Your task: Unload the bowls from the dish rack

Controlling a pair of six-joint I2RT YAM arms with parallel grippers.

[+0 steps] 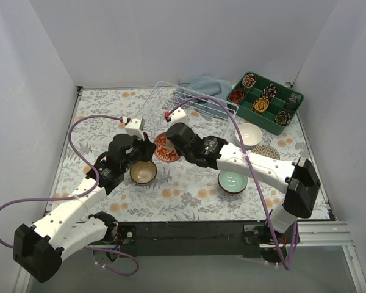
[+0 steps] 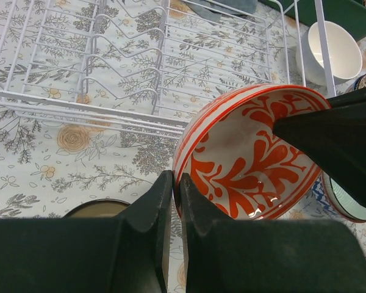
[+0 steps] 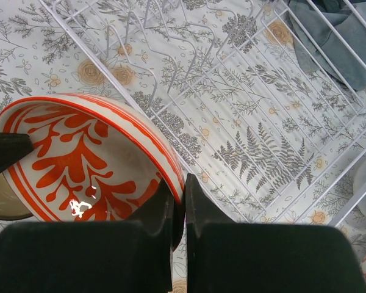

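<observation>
The floral-printed tabletop (image 1: 189, 192) spreads out in front of you. At its far right corner a green compartmented tray (image 1: 273, 127) sits at an angle. Its sections hold small coiled items, among them a red one (image 1: 236, 95) and an orange one (image 1: 260, 105). Just left of the tray, against the back wall (image 1: 171, 36), lies a crumpled grey-blue cloth (image 1: 201, 84).

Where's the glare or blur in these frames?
Right wrist: white glare spot inside the red-patterned bowl, the hand's fingers dark, featureless. Left wrist: smaller glints low in that bowl. Top external: even light, soft shadows, no visible blur.
</observation>
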